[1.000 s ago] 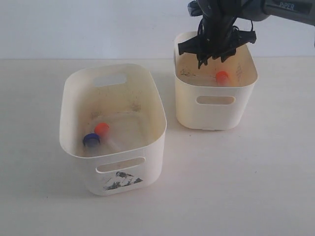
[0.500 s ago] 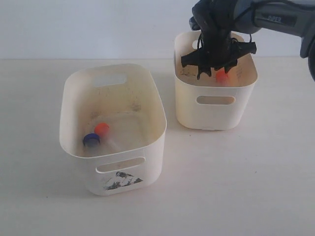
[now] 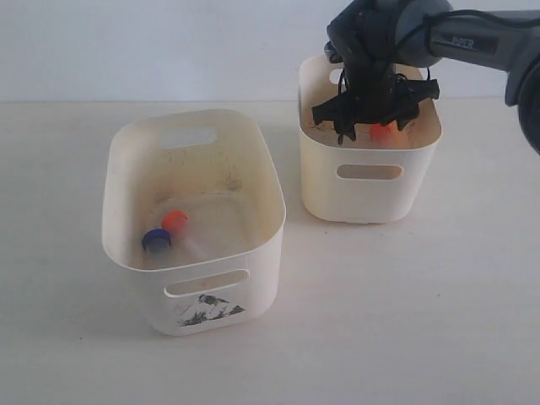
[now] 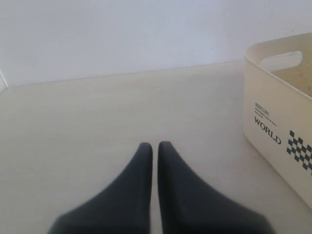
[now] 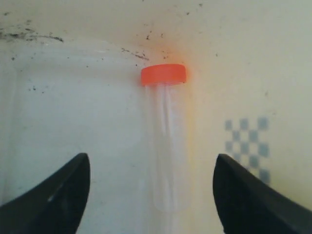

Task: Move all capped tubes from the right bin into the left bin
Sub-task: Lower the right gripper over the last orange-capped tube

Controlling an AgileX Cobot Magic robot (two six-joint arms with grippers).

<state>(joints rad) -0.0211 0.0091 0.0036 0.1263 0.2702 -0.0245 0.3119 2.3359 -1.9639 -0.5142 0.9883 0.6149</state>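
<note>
Step in hand: approach for a grasp on the one tube left in the right bin (image 3: pixel 371 196); grip not yet made.
Right hand (image 5: pixel 152 163): wide open, empty, down inside the bin mouth, one finger on either side of the tube.
Target tube (image 5: pixel 163 141): clear barrel, orange-red cap (image 5: pixel 164 74), apparently lying on the bin floor with the cap close to a wall.
Left bin (image 3: pixel 253 278): holding an orange-capped tube (image 3: pixel 175 220) and a blue-capped tube (image 3: pixel 156 240), just beside each other.
Left hand (image 4: pixel 152 145): fingers narrow, almost together, nothing between them, low over bare worktop (image 4: pixel 97 112).
Doing it well: centre across the barrel; lower until the pads flank mid-body, not the cap; close gently, smooth plastic likely to slip or roll; mind finger clearance at the near wall; lift straight up before crossing over.
Progress: two of three apparently moved.
</note>
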